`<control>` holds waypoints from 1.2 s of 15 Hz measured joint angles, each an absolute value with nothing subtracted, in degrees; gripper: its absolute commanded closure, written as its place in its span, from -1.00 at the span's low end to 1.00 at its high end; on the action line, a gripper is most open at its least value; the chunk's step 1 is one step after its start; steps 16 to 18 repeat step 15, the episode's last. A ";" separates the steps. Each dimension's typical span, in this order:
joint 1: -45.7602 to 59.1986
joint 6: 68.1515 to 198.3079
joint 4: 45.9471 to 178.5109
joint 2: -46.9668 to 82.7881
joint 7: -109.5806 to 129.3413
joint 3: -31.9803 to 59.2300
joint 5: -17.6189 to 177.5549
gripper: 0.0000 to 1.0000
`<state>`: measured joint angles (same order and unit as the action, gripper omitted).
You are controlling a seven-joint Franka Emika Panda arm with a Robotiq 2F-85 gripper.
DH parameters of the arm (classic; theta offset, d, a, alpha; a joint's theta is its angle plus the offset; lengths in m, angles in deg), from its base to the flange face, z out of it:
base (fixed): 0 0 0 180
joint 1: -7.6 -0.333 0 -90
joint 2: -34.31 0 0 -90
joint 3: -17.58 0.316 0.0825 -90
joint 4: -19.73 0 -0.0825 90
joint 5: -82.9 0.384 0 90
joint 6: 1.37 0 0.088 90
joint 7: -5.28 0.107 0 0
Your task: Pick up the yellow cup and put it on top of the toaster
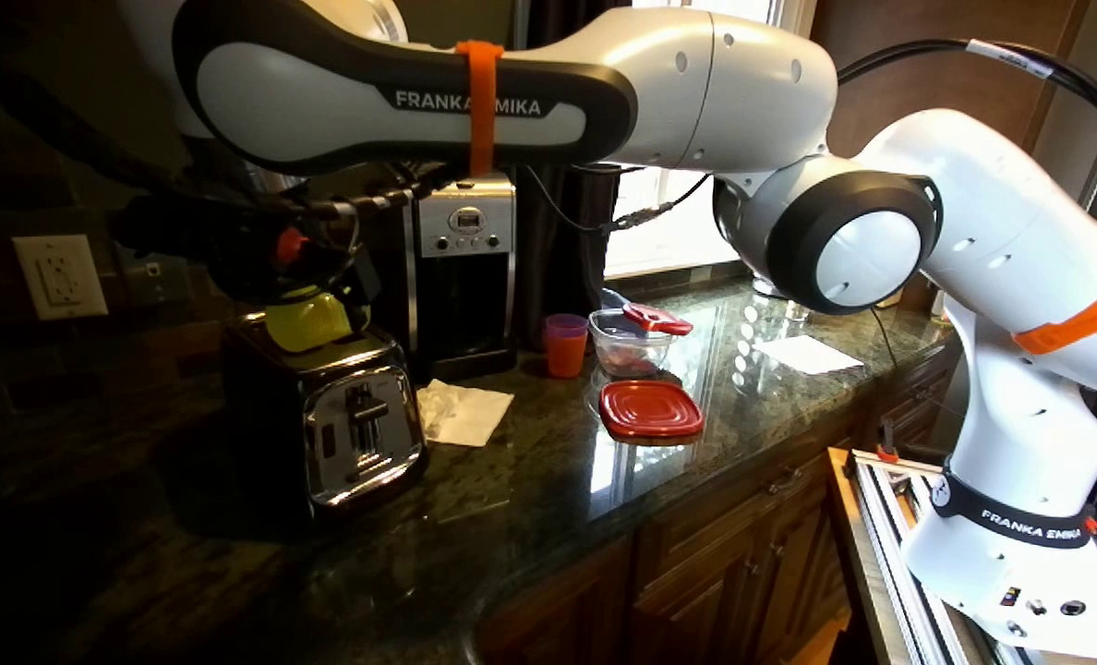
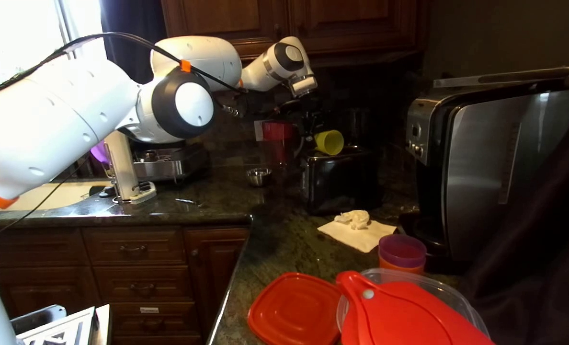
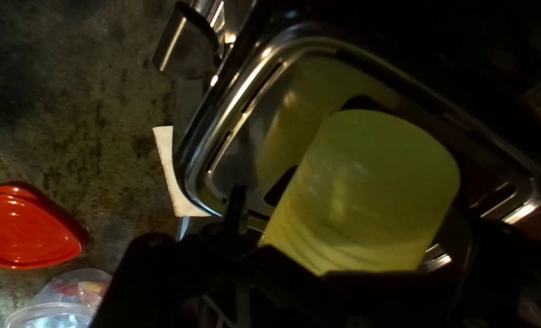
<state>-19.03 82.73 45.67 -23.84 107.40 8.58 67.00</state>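
Observation:
The yellow cup, pale yellow-green and plain, shows in both exterior views (image 1: pixel 313 323) (image 2: pixel 330 142) and large in the wrist view (image 3: pixel 366 182). It lies tipped on its side over the top of the chrome toaster (image 1: pixel 364 434) (image 2: pixel 344 182) (image 3: pixel 250 141). Its mouth points away from my gripper (image 1: pixel 318 284) (image 2: pixel 311 134) (image 3: pixel 325 273). My dark jaws overlap the cup's near end, but any contact is hidden in shadow, and I cannot tell whether they are open or shut on it. I cannot tell whether the cup touches the toaster's top. The toaster's slots are partly hidden beneath the cup.
A coffee maker (image 1: pixel 467 231) (image 2: pixel 505 153) stands beside the toaster. A napkin (image 1: pixel 470 416) (image 2: pixel 351 235), a red-orange cup (image 1: pixel 565 351), a flat red lid (image 1: pixel 650 408) (image 3: pixel 22 230) and a clear container (image 1: pixel 632 356) are on the counter. A steel bowl (image 2: pixel 259 176) stands behind.

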 measured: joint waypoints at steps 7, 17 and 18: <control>-18.60 82.84 45.06 -22.52 107.33 8.12 66.95 -1.00; -17.97 87.48 43.67 -17.93 109.93 6.13 65.76 -1.00; -17.97 87.48 43.67 -17.93 109.93 6.13 65.76 -1.00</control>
